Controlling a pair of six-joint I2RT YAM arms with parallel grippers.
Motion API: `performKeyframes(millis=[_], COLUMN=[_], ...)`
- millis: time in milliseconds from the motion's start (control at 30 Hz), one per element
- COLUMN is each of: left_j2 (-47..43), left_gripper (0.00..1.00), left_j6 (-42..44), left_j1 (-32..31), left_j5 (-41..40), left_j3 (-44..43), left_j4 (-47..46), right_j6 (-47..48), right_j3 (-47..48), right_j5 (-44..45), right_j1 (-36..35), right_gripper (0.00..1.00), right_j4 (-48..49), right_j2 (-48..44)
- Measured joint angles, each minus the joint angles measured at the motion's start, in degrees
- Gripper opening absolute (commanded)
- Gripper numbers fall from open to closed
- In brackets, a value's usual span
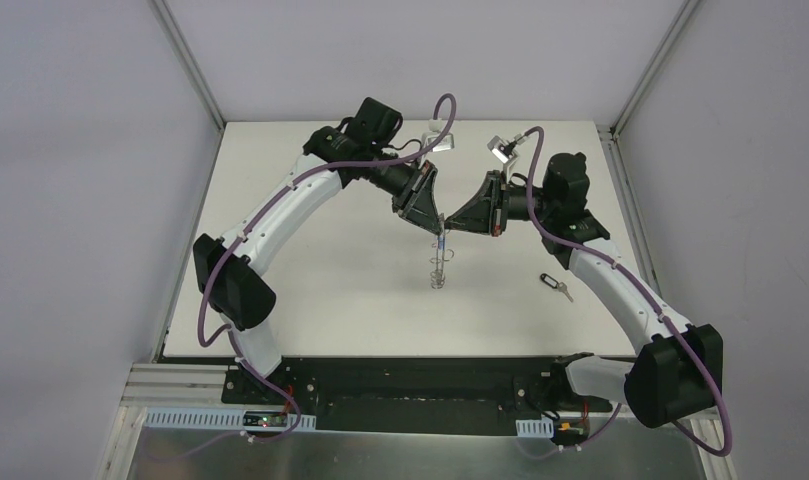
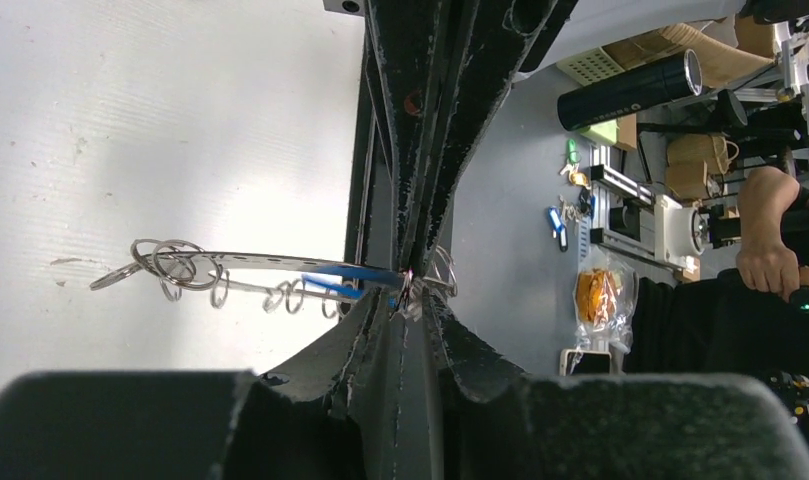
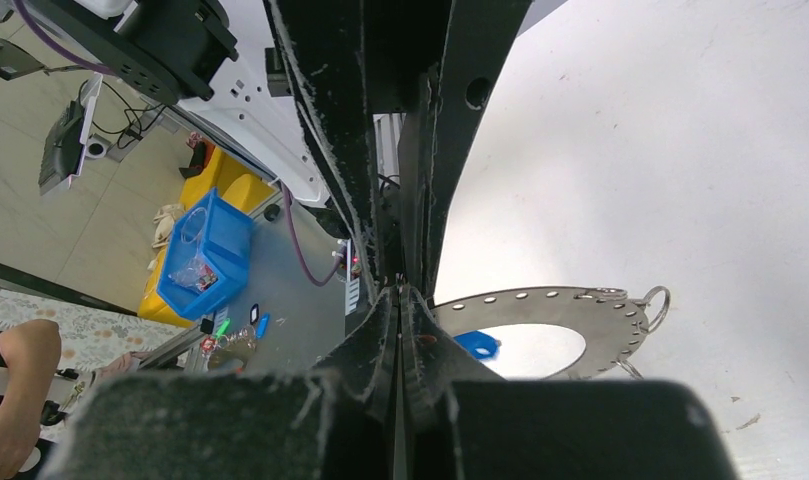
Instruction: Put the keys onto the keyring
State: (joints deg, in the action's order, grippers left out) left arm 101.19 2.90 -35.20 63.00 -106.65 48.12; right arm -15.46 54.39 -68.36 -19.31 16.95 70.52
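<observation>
White tabletop (image 1: 320, 280): black key (image 1: 554, 285) right of centre, unthreaded; right claw (image 3: 400, 292) clamped on raised keyring (image 3: 570, 300); left claw (image 2: 410, 290) near-closed at blue key (image 2: 340, 281), grip and threading indeterminate.

Stands upright on edge at the middle of the table (image 1: 330, 300): flat grey perforated keyring (image 1: 438, 268), wire loops along its rim. Sits against its upper part: blue-headed key (image 3: 477, 345). Lies flat, well right: black-headed key (image 1: 553, 284).

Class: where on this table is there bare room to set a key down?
Bare: the table between keyring and near edge, and between keyring and left arm. Crowded: mid-table, where left gripper and right gripper meet at the keyring; the black key lies to its right.
</observation>
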Motion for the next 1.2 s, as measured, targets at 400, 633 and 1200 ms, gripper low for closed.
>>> performKeyframes(millis=[400, 633, 1200], left_j2=[0.9, 6.4, 9.3], left_gripper=[0.00, 0.00, 0.00], left_j6=[-0.2, 4.6, 8.4], left_j1=[-0.3, -2.5, -4.2], left_j5=[-2.2, -8.1, -11.2], left_j3=[-2.4, -15.1, -19.6], left_j4=[3.7, 16.9, 26.1], right_j6=[2.4, 7.0, 11.2], right_j3=[-0.1, 0.6, 1.6], right_j5=[0.2, 0.2, 0.2], right_j1=[-0.1, -0.7, -3.0], right_gripper=[0.21, 0.29, 0.25], right_j4=[-1.4, -6.6, -11.1], right_j2=[-0.1, -0.1, -0.1])
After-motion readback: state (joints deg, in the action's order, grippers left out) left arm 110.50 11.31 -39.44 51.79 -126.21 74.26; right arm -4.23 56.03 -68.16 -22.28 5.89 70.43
